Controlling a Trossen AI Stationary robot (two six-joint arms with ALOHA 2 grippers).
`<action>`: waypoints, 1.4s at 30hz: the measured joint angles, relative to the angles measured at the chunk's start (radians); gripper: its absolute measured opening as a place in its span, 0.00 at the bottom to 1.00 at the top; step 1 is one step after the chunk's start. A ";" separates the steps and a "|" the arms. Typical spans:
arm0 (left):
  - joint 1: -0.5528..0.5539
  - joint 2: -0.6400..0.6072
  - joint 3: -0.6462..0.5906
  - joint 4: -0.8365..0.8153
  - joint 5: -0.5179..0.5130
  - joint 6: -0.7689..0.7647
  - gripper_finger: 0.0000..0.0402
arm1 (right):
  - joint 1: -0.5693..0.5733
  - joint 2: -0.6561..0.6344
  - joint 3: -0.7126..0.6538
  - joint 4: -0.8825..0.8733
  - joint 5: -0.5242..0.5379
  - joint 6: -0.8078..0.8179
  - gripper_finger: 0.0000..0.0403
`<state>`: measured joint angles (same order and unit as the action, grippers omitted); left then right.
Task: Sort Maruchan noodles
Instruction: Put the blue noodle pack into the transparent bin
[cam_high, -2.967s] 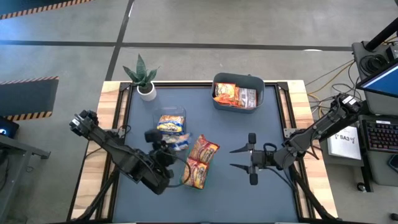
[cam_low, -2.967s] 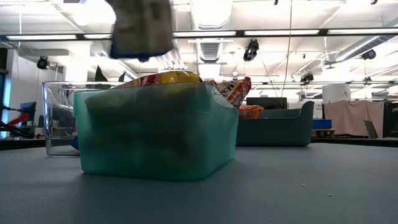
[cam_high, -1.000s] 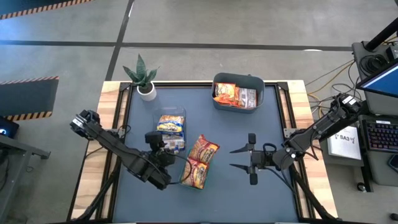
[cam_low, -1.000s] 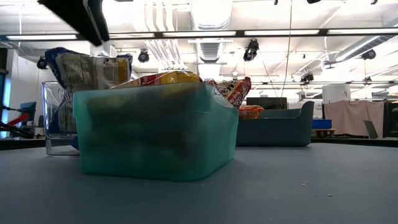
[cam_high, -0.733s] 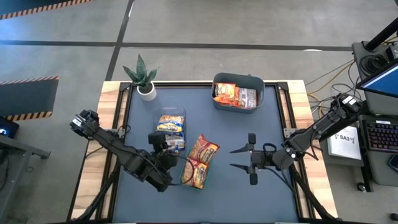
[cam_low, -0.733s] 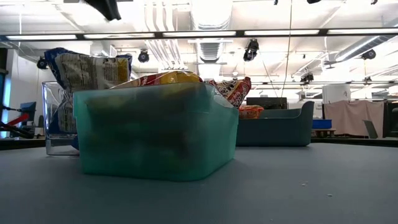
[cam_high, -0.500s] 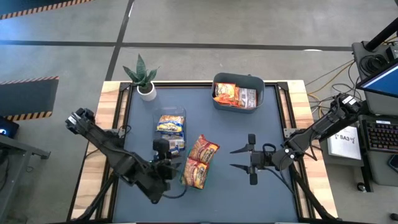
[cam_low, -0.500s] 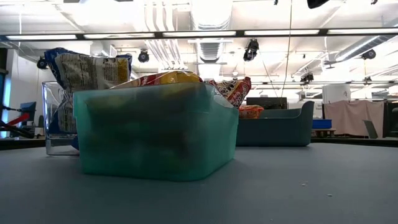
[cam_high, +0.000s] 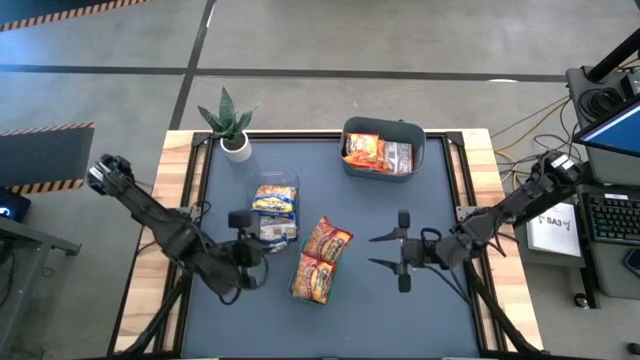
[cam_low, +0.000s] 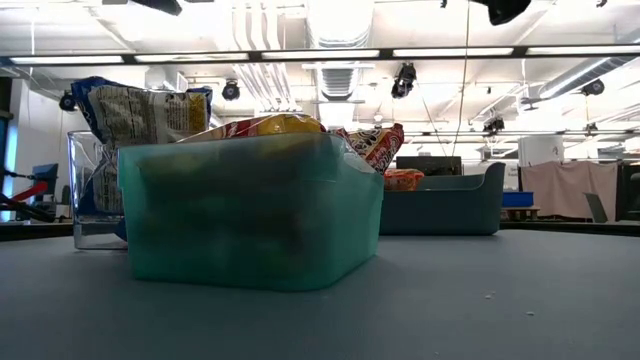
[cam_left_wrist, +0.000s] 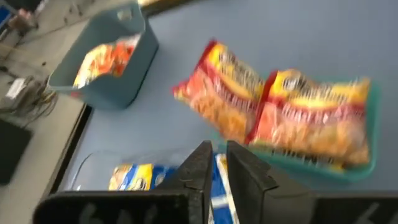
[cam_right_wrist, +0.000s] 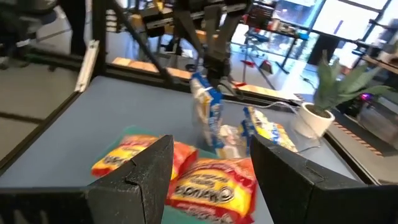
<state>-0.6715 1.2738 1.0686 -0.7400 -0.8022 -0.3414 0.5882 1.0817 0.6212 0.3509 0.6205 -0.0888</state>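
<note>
Two orange-red packets (cam_high: 320, 262) fill the green bin (cam_low: 250, 210) at centre; blue packets (cam_high: 275, 200) fill the clear bin (cam_low: 92, 190) above-left. Left gripper (cam_left_wrist: 214, 163) nearly closed, empty; right gripper (cam_high: 385, 252) spread.

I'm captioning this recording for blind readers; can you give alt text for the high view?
Seen from above, the left tool, shut and empty, sits beside a clear bin of blue noodle packets. Orange packets fill a green bin centre; the right tool waits open.
</note>
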 joint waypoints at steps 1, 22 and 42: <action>0.001 -0.033 -0.035 0.056 0.000 0.019 0.07 | -0.013 0.000 0.001 0.004 0.000 0.003 0.50; 0.001 -0.353 -0.462 0.667 -0.443 0.252 0.02 | -0.401 0.471 0.425 -0.004 -0.484 -0.004 0.50; -0.052 -0.424 -0.458 0.659 -0.446 0.254 0.02 | -0.413 0.802 0.811 -0.184 -0.524 -0.103 0.50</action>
<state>-0.7230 0.8495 0.6106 -0.0814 -1.2484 -0.0872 0.1755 1.8835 1.4324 0.1666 0.0963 -0.1921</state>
